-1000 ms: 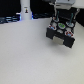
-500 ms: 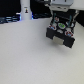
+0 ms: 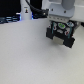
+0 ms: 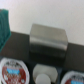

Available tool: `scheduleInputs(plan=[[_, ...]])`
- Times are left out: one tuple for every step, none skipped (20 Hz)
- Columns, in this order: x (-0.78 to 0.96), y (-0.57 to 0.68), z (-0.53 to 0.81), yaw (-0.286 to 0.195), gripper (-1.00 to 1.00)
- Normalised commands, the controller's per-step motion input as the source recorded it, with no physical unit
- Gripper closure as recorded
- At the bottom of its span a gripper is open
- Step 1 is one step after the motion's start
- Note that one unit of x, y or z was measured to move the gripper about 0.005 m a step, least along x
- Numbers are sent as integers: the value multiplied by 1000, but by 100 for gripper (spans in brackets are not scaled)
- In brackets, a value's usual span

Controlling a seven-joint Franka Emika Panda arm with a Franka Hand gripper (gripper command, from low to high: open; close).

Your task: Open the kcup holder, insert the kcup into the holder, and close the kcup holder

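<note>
Since 0.5 s ago the gripper [image 3: 60,36] has dropped a touch lower in the exterior view. Sideways shift is barely any, and the rest of the scene is unchanged.

Exterior view: the white arm [image 3: 61,10] comes down from the top edge, on the exterior view's right. The gripper hangs under it, over the pale tabletop [image 3: 30,60]. Two teal fingers [image 3: 50,34] stand apart below the gripper body, in front of the black kcup holder. Can't tell how wide the jaws really are, or whether they grip anything. Dark clutter w/ blue bits [image 3: 11,19] lies along the far edge at the exterior view's left.

Wrist view: the kcup holder's metal handle is mid-frame, a box-shaped piece on the holder's black front. It reads grey here w/ a lighter top face and two vertical faces meeting at an edge. Can't tell if the holder is open or closed. Nearer the camera are two round pods and a pale grey shape:
- one w/ a whitish rim and red-brown top [image 4: 14,70]
- a pale grey gap or part of the holder, between the pods
- a second pod, cut off at the frame corner

The pods are close to the handle, but contact can't be judged. A teal ribbed object [image 4: 4,25] sits at the frame edge, apart from the handle.
</note>
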Motion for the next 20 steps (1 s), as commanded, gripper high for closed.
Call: scheduleInputs(plan=[[123, 220, -191, 101, -100], [-2, 277, -191, 126, -100], [-33, 295, -235, 148, -100], [-122, 294, -249, 171, -100], [-156, 205, -199, 206, -100], [-169, 105, -164, 247, -100], [-223, 82, -126, 263, -100], [-142, 84, -150, 267, -100], [-205, 78, -156, 271, -100], [-318, 76, -186, 268, -100], [-387, 67, -211, 268, -100], [-409, 80, -236, 257, -100], [-393, 170, -235, 225, -100], [-405, 221, -230, 202, -100], [-412, 267, -227, 182, -100], [-431, 294, -225, 171, -100], [-454, 339, -211, 161, -100], [-491, 377, -220, 163, -100], [-427, 425, -137, 129, -100], [-429, 458, -128, 121, -100]])
